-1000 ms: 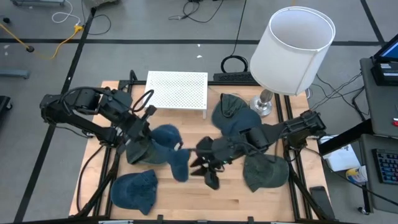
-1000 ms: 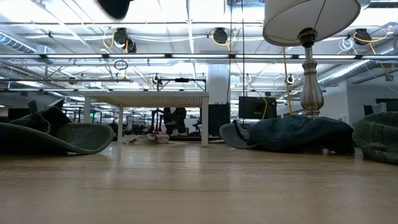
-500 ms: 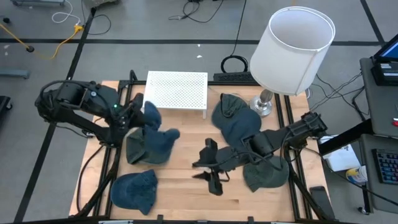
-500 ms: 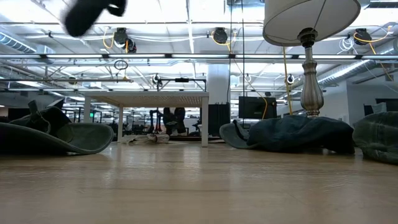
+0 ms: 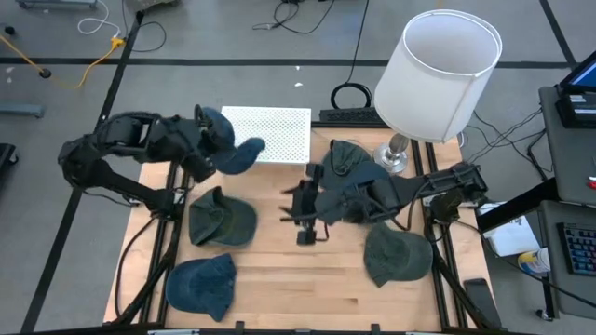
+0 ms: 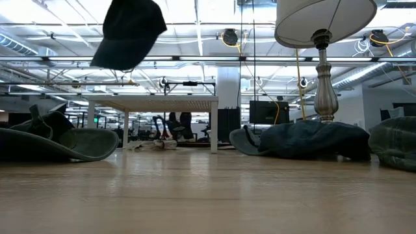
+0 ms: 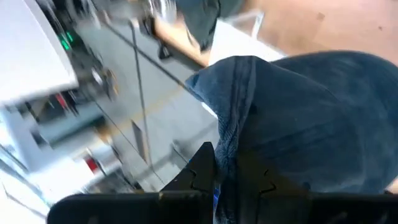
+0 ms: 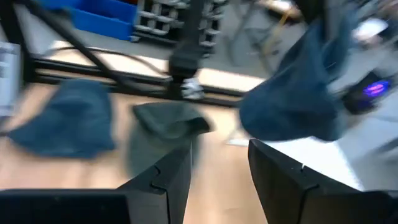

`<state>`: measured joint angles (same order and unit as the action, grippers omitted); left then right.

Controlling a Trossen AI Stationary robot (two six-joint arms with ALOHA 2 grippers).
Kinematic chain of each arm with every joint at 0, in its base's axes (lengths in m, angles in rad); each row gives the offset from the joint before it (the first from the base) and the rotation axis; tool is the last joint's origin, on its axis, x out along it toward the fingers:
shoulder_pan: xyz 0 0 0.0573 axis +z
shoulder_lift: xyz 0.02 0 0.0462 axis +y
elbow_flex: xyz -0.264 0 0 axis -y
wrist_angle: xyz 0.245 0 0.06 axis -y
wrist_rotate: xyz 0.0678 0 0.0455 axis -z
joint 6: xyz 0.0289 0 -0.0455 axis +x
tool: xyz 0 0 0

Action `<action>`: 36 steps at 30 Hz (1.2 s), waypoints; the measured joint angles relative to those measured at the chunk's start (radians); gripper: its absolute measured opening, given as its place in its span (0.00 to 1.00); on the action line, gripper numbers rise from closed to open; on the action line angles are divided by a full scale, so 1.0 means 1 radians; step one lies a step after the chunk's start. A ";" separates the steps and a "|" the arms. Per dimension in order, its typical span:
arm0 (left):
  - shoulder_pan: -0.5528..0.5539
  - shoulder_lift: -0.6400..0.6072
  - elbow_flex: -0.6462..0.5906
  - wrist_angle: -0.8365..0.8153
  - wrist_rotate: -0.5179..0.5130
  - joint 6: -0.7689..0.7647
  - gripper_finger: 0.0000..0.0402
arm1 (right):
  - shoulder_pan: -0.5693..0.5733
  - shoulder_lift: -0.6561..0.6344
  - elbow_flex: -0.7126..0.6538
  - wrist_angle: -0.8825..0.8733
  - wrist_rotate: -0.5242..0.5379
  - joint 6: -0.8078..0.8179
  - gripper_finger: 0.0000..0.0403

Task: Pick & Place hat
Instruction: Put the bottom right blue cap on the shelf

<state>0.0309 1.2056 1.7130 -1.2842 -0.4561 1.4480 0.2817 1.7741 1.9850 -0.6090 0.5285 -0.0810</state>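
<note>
Transport step: left gripper (image 5: 207,140), clamped on the dark-blue denim hat (image 5: 228,149), must lower it onto the white perforated stand (image 5: 270,133); right gripper (image 8: 217,165) stands open.

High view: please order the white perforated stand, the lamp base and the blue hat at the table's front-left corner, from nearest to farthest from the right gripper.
From the right gripper:
1. White perforated stand, rear, toward the left.
2. Lamp base, rear right.
3. Blue hat, front-left corner.
</note>
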 joint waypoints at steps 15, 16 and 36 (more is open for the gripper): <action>0.365 0.108 0.000 0.135 -0.077 -0.764 0.06 | -0.151 -0.019 0.001 0.069 0.387 -0.019 0.36; 0.380 0.119 0.000 0.145 -0.077 -0.819 0.06 | -0.153 -0.024 0.002 0.071 0.429 -0.008 0.36; 0.588 0.250 0.000 0.399 0.139 -1.845 0.06 | -0.122 -0.126 -0.001 0.145 0.518 0.016 0.36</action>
<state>0.6191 1.4555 1.7126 -0.8849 -0.3170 -0.3970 0.1596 1.6476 1.9839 -0.4643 1.0462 -0.0650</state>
